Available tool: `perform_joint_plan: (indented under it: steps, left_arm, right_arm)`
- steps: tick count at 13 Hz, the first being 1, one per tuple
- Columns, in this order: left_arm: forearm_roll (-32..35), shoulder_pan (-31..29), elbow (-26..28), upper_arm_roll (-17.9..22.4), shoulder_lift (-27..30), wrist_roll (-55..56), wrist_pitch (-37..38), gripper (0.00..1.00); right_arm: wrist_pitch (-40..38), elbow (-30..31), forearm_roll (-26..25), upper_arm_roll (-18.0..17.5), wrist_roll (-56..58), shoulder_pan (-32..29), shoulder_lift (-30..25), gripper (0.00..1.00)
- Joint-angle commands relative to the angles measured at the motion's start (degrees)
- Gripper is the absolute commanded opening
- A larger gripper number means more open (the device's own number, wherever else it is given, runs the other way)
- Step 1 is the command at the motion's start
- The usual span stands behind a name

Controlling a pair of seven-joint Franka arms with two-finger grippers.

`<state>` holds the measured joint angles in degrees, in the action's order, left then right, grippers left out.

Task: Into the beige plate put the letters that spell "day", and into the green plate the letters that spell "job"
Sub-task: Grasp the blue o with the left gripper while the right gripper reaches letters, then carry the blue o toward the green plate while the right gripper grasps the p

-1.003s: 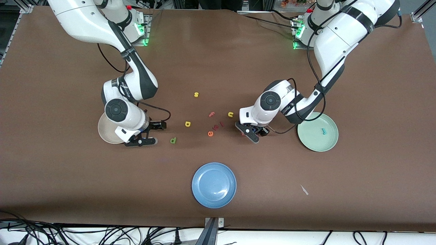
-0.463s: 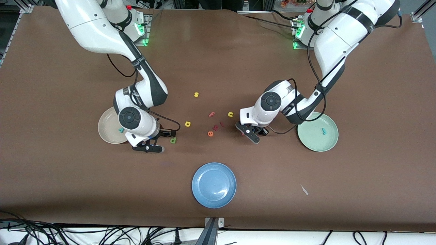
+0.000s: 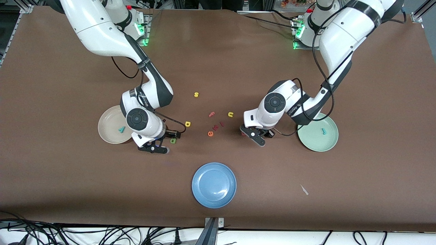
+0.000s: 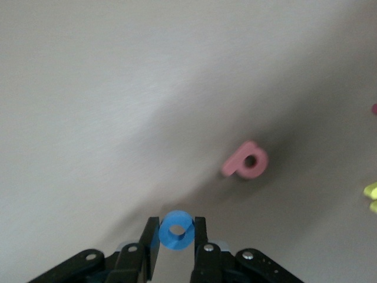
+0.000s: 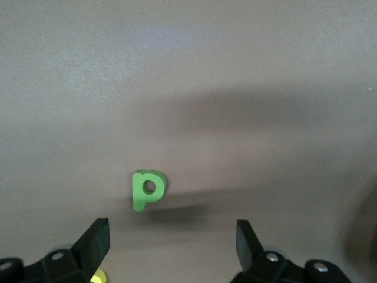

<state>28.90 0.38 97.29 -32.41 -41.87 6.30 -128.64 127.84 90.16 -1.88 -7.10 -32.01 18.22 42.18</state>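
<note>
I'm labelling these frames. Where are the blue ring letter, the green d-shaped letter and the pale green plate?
Blue ring letter (image 4: pixel 176 230): left wrist view, on the ring's band.
Green d-shaped letter (image 5: pixel 148 188): right wrist view, on its round bowl.
Pale green plate (image 3: pixel 315 141): front view, bare plate floor.

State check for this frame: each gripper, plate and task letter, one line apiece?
Left gripper: shut on blue o.
Right gripper: open over green d.
Beige plate: holds teal y.
Green plate: holds teal j.
Pink b: loose on table.
Yellow a: loose on table.

Two glossy white arms with dark grey joints, black cables (green base lights), black finger tips.
</note>
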Motion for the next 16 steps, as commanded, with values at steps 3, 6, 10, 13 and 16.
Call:
perform_joint_plan:
  steps: [3, 6, 10, 13, 16]
  left_arm:
    - [0.8, -6.3, 1.3, -3.3, 6.8, -4.3, 9.8, 0.00]
    - [0.8, -15.6, 2.2, -7.3, 7.1, -13.4, 12.8, 0.00]
    - [0.7, -21.0, 5.7, -7.5, 7.1, -17.5, 13.1, 0.00]
    - [0.7, -22.9, 9.0, -7.4, 7.9, -16.4, 13.1, 0.00]
    - [1.0, -26.6, 11.6, -7.5, 8.7, -16.1, 12.4, 0.00]
  right_arm:
    - [-0.3, -3.2, 0.7, -0.1, -0.6, 0.2, 2.5, 0.95]
    - [-0.4, -3.8, 0.7, -0.1, -0.4, 0.2, 2.9, 0.95]
    - [-0.4, -4.4, 0.7, -0.1, -0.2, 0.2, 3.6, 0.94]
    - [-0.8, -5.7, 0.7, -0.1, -0.1, 0.9, 4.5, 0.93]
    - [-0.5, -5.8, 0.6, -0.1, -0.1, 1.2, 4.8, 0.92]
